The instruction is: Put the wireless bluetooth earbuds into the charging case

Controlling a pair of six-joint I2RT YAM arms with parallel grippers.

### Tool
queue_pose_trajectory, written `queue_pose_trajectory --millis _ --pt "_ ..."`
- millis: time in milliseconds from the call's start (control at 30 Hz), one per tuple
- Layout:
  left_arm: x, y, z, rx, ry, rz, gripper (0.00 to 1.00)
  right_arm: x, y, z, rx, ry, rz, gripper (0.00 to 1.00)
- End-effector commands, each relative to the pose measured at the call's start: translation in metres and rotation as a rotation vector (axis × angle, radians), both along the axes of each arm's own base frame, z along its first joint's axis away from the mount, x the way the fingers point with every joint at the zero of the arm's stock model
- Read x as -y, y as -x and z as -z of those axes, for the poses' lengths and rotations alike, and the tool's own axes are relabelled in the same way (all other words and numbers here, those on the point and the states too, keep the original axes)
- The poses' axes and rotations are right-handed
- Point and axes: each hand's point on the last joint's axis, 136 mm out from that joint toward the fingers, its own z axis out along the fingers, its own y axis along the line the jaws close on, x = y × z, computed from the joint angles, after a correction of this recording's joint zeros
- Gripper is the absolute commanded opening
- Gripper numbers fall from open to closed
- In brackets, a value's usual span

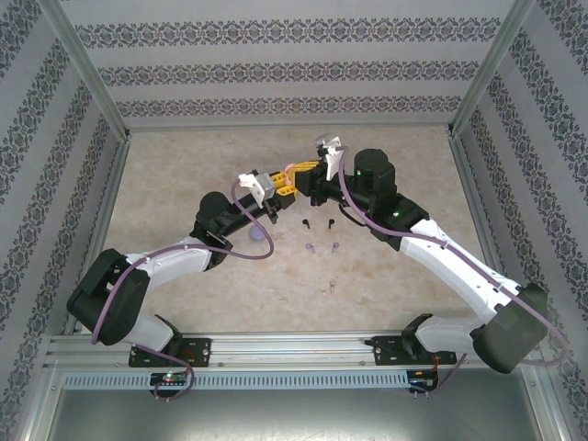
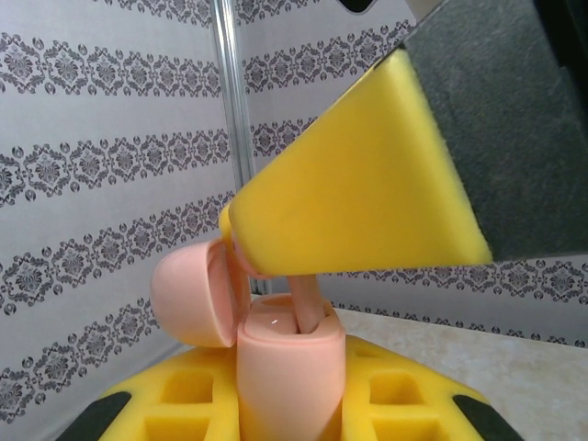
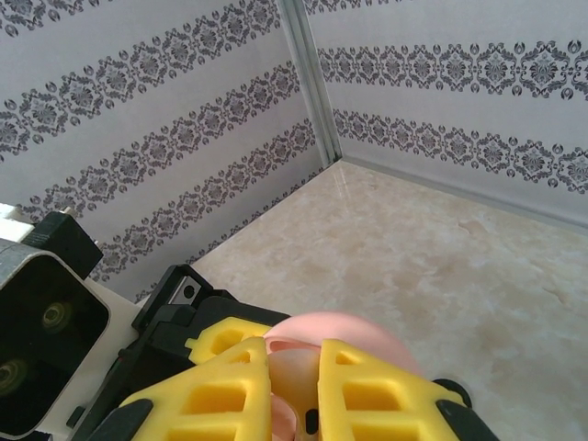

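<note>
Aloft, left gripper [image 1: 283, 184] clasping case [image 2: 289, 363], right gripper [image 3: 294, 367] pinching earbud [image 2: 308, 310]

Open beige marbled tabletop [image 1: 404, 152] all along the far wall and into both far corners. Barred at mid-table by left gripper [image 1: 278, 186] and right gripper [image 1: 317, 175], tip to tip around a pale pink round plastic case [image 1: 299, 169], lid up, with a pale pink earbud [image 2: 308, 308] bridging right fingers and case mouth. Just nearer, scattered small obstacles: two tiny black stemmed earbuds [image 1: 305, 223], two lilac earbuds [image 1: 312, 247], a small lilac round case [image 1: 255, 237] beside the left forearm, one tiny pale piece [image 1: 329, 287] apart. Bare from there to the grey metal base rail [image 1: 294, 344]. Hemmed sideways by left arm [image 1: 175, 262], right arm [image 1: 450, 262], patterned papered walls [image 1: 55, 138] and aluminium posts [image 1: 96, 87].
</note>
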Motion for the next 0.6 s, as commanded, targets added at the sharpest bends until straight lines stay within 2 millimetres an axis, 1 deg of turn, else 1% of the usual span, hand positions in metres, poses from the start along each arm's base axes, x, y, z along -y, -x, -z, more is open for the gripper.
queue_pose_trajectory --millis 0,100,200,300,400,433,500,567 --pt "-0.001 0.014 -0.045 0.109 0.069 0.016 0.0 -0.008 0.016 0.018 -0.044 0.06 -0.081 0.14" --pt "-0.001 0.013 -0.045 0.105 0.072 0.015 0.0 -0.011 0.019 0.022 -0.054 0.079 -0.102 0.14" --pt "-0.001 0.012 -0.044 0.099 0.072 0.014 0.0 -0.012 0.02 0.022 -0.054 0.086 -0.109 0.15" --pt "0.0 0.012 -0.043 0.096 0.073 0.013 0.0 -0.01 0.019 0.018 -0.05 0.083 -0.095 0.21" --pt "-0.001 0.011 -0.041 0.09 0.073 0.007 0.0 -0.008 0.015 0.007 -0.052 0.061 -0.071 0.36" --pt "-0.002 0.011 -0.041 0.089 0.073 0.006 0.0 -0.006 0.014 0.001 -0.05 0.048 -0.061 0.44" --pt "-0.002 0.011 -0.039 0.085 0.073 0.004 0.0 -0.001 0.01 -0.01 -0.048 0.021 -0.027 0.55" --pt "-0.002 0.011 -0.038 0.08 0.074 0.001 0.0 0.004 0.009 -0.024 -0.042 -0.01 -0.011 0.6"
